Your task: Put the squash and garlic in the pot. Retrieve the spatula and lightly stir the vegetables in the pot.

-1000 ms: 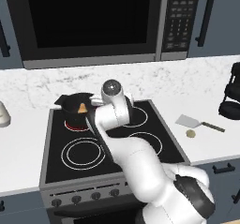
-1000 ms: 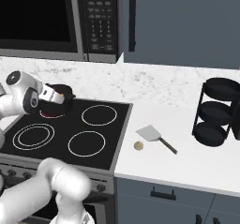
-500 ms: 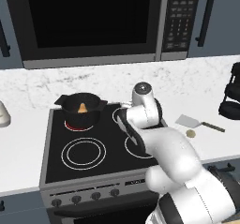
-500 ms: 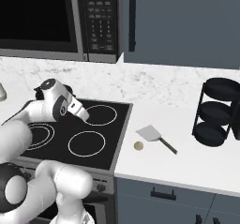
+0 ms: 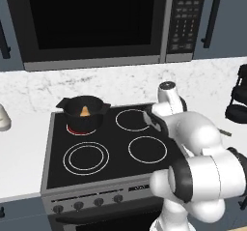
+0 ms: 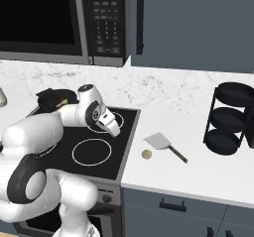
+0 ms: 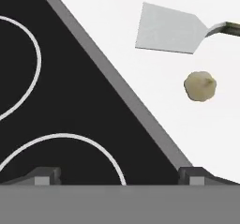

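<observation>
Already the squash (image 5: 84,111) sits inside the pot (image 5: 83,114), which stands on the stove's (image 6: 106,154) far-left burner, so half of the loading looks done. Off the stove's right edge, on the white table (image 6: 198,166), the garlic (image 6: 147,154) lies just beside the spatula (image 6: 163,144), apart from it and nearer the table's front. The spatula lies flat, its pale blade toward the stove and its dark handle pointing away.

Above the stove's right-hand burners hangs the gripper (image 6: 110,124), jaws released wide and holding nothing, tilted down toward that edge. The hand view frames garlic and spatula blade beyond the stove's rim, so the aim seems to be the garlic next. Spread jaws suit that small round bulb, which may roll if nudged off-centre. The spatula presumably waits until both vegetables are in.
</observation>
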Controlling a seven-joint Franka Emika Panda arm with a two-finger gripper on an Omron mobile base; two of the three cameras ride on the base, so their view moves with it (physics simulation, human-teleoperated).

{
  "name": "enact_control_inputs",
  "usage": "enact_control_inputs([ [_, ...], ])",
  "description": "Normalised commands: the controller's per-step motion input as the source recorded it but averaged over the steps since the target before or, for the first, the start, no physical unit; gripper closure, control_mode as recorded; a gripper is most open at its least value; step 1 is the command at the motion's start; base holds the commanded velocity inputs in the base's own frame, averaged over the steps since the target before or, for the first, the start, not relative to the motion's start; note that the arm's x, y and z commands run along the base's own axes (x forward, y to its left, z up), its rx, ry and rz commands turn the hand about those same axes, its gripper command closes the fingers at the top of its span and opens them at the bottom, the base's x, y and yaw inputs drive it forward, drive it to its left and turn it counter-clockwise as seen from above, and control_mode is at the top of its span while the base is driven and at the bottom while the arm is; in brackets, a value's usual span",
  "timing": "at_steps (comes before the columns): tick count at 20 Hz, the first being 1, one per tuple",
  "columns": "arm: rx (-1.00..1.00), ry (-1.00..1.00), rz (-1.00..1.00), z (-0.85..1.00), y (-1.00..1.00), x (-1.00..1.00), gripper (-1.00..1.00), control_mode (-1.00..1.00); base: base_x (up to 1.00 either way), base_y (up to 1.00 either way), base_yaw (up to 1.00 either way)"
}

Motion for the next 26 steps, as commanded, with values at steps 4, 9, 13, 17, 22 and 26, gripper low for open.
enact_control_inputs([
  [4, 0.0, 0.02, -0.01, -0.42, -1.0, -0.14, -1.0, -1.0, 0.0, 0.0, 0.0],
  [9, 0.0, 0.0, 0.0, -0.46, -0.98, -0.16, -1.0, -1.0, 0.0, 0.0, 0.0],
  [13, 0.0, 0.0, 0.0, -0.36, -0.78, -0.25, -1.0, -1.0, 0.0, 0.0, 0.0],
  [17, 0.0, 0.0, 0.02, -0.29, -0.49, -0.05, -1.0, -1.0, 0.0, 0.0, 0.0],
  [22, 0.0, 0.0, 0.06, -0.29, -0.15, 0.05, -1.0, -1.0, 0.0, 0.0, 0.0],
  [26, 0.0, 0.0, 0.09, -0.23, -0.03, 0.28, -1.0, -1.0, 0.0, 0.0, 0.0],
])
